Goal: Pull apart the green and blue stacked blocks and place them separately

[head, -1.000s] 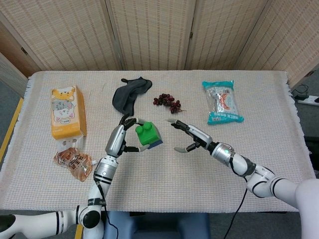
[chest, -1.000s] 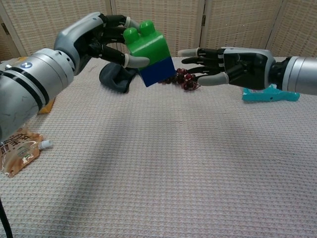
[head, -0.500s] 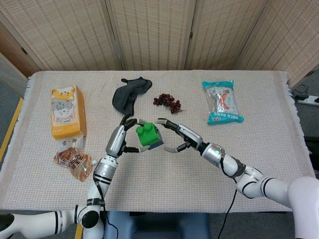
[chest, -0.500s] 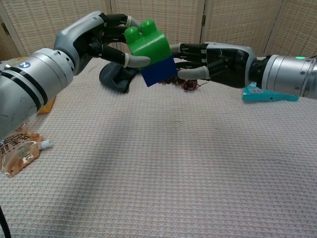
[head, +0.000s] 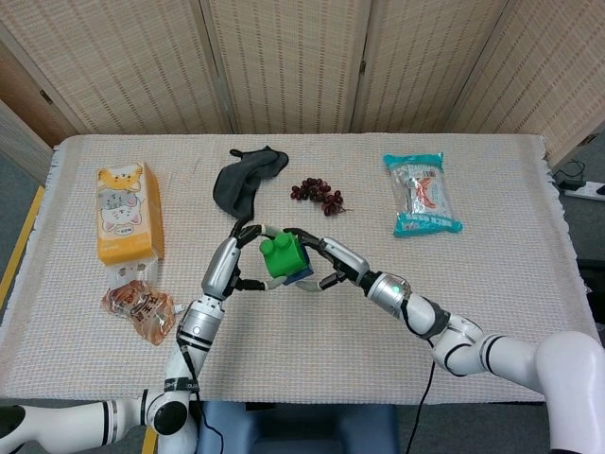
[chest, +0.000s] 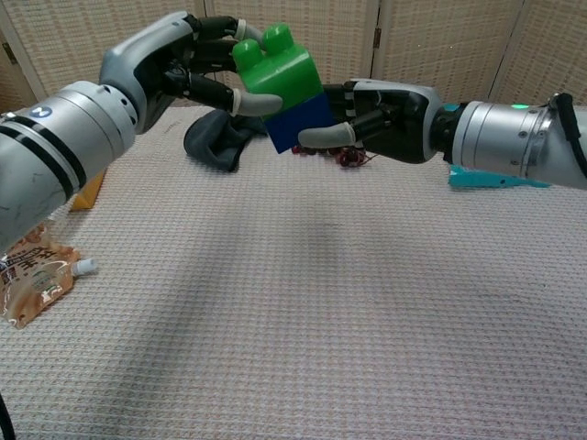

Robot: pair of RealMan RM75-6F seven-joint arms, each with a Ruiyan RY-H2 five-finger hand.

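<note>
The left hand (chest: 174, 64) holds the green block (chest: 275, 69) aloft over the desk (chest: 321, 302), fingers wrapped around it, the blue block (chest: 301, 122) stuck beneath. The right hand (chest: 385, 115) closes on the blue block, thumb across its near side; a firm grip looks likely but unconfirmed. Next comes pulling the two apart. The dark cloth (head: 244, 182), grapes (head: 319, 193) and snack packet (head: 423, 194) lie behind, clear of the pull

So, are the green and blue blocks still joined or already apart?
Joined: green block sits directly on blue block, held off the table.
</note>
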